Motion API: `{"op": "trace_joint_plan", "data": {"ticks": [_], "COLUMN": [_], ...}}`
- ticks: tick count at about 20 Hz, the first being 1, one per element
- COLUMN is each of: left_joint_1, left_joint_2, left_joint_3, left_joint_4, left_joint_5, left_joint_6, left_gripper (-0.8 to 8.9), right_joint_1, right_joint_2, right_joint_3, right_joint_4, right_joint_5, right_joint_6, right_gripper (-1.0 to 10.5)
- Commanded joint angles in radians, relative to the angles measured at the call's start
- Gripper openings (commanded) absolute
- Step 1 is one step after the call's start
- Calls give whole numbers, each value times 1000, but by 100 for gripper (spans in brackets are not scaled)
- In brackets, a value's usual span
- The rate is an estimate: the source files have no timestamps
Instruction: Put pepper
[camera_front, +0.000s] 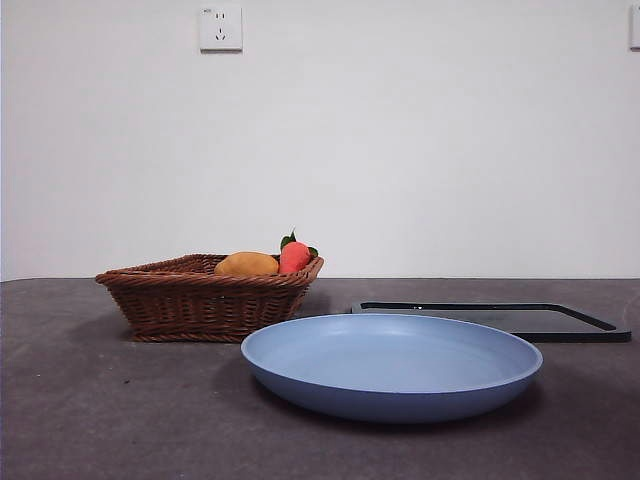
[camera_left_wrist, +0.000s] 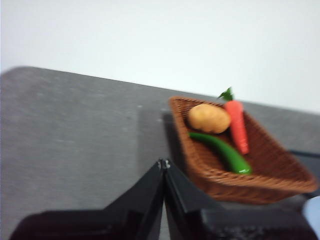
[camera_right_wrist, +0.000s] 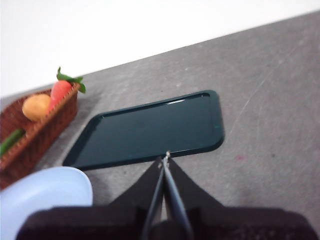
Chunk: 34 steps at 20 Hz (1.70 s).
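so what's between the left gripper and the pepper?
Left wrist view: bare grey table, then the basket's near wall. The left gripper, shut, sits just outside it; the pepper lies inside.

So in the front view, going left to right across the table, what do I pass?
Wicker basket → yellow-orange fruit → red fruit with green leaves → blue plate → dark tray. The pepper is hidden in this view.

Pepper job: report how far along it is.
Nothing looks done: the pepper lies in the wicker basket beside the yellow-orange fruit and the red fruit. Nothing is in hand: the left hand and right hand are shut and empty. Left: grasping, lifting and placing the pepper.
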Motion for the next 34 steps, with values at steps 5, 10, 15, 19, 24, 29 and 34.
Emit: {"op": "trace_joint_plan", "data": {"ticks": [5, 10, 15, 19, 24, 29, 34], "left_joint_1": [3, 3, 3, 3, 2, -4, -45], "left_joint_2": [-2, 35, 120, 223, 356, 469, 563], "left_joint_3": [13, 101, 228, 350, 518, 670, 805], "left_joint_4": [5, -93, -158, -222, -393, -587, -783], "left_joint_5": [150, 183, 216, 292, 369, 427, 447], "left_joint_6": [-196, -213, -199, -134, 22, 161, 271], "left_gripper": [6, 7, 7, 7, 7, 7, 7], "right_joint_1": [1, 1, 2, 10, 36, 78, 121], "right_joint_2": [-2, 39, 150, 273, 436, 593, 718], "right_joint_3": [40, 128, 257, 406, 620, 836, 986], "right_joint_4": [16, 10, -45, -157, -366, -630, -868], "right_joint_5": [-28, -51, -65, -108, -159, -160, -160], "right_joint_6": [190, 195, 159, 86, -31, -182, -302], "right_gripper": [3, 2, 2, 2, 2, 2, 3]}}
